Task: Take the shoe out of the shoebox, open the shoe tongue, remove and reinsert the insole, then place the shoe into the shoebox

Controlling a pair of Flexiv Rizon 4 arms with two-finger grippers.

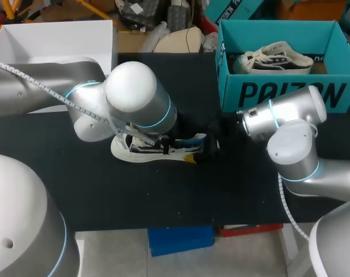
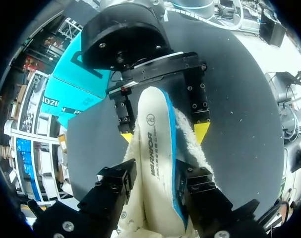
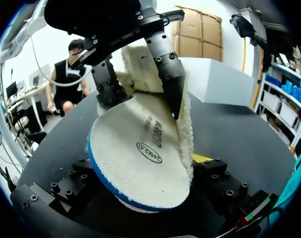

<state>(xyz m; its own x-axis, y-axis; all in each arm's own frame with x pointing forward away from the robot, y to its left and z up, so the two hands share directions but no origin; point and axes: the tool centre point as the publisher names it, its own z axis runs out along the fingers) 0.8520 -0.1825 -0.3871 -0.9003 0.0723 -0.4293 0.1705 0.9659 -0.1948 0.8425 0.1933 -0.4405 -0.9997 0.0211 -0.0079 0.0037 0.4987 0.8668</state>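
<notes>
A white sneaker (image 1: 134, 151) with black stripes stands on its sole in the middle of the black table. My left gripper (image 2: 155, 176) comes down over its opening and is part open around the white, blue-edged insole (image 2: 157, 129), which sticks out of the fleece-lined collar (image 2: 190, 139). My right gripper (image 2: 164, 134) holds the shoe from the heel side, its yellow tips (image 2: 202, 131) pressed on either flank of the collar. In the right wrist view the insole (image 3: 140, 158) fills the space above my right gripper (image 3: 143, 171). The teal shoebox (image 1: 278, 92) stands open at the back right.
A second sneaker (image 1: 273, 57) lies inside the teal shoebox. A white box (image 1: 53, 40) sits at the back left corner. My left arm's wrist (image 1: 134, 95) hangs over the shoe's toe half and hides its own gripper in the head view.
</notes>
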